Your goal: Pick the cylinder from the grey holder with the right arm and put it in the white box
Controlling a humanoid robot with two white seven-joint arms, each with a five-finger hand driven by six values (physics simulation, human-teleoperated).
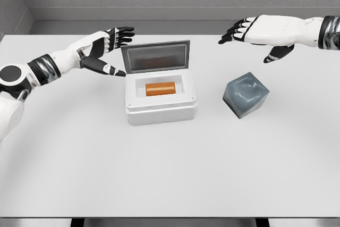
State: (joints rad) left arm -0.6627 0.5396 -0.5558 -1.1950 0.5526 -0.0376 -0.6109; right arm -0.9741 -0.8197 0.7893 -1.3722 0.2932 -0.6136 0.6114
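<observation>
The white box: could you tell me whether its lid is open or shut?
Open. The white box has its lid standing up behind it, and the orange cylinder lies visible inside.

No text, label, brand, number or sign can be read on anything in view, near either robot hand.

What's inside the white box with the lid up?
An orange cylinder lies on its side in the white box, whose lid stands open behind it. The box floor under the cylinder is hidden.
</observation>
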